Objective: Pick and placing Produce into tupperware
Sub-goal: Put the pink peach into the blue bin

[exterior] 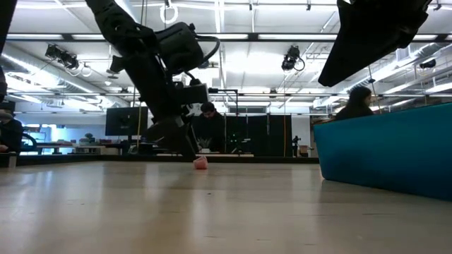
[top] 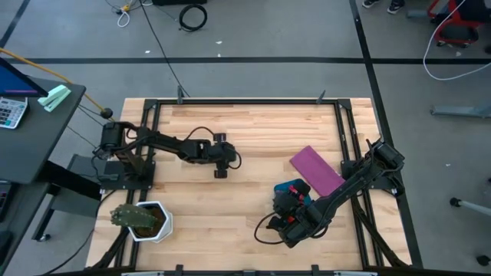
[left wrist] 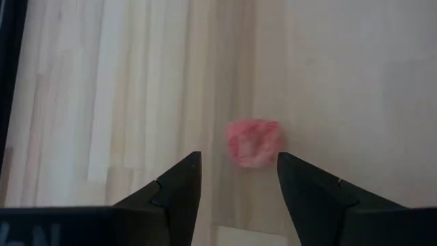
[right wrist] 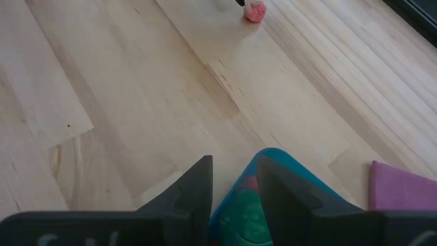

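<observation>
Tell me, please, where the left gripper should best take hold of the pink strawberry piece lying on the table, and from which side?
Probably from straight above, across the middle of the pink strawberry piece. It lies alone on the bare wooden table, small and rounded, with nothing touching it. The left gripper hangs open just above and beside it, so lining up and lowering the fingers to either flank seems simplest.
</observation>
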You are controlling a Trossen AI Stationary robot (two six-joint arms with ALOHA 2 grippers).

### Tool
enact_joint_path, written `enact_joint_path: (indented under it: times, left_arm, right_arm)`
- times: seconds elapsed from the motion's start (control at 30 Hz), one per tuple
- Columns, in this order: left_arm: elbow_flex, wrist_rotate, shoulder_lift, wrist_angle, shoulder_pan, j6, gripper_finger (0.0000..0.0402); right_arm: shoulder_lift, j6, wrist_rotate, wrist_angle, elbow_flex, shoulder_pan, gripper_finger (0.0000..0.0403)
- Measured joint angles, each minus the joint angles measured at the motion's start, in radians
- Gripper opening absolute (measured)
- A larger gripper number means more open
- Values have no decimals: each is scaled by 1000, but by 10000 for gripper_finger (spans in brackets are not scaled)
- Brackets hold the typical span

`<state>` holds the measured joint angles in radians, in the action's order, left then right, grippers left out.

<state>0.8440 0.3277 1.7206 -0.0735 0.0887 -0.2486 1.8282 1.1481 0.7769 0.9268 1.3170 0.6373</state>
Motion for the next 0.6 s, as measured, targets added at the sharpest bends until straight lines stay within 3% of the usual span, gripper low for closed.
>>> enact_joint_path:
  times: [0.2, 0.6]
  left_arm:
    - [0, -169, 0, 1, 29, 9, 193]
    - [0, -165, 0, 25, 63, 10, 185]
  right_arm:
    - [0, 0, 0, 0, 0, 0, 122]
    - [0, 0, 0, 0, 0, 0, 122]
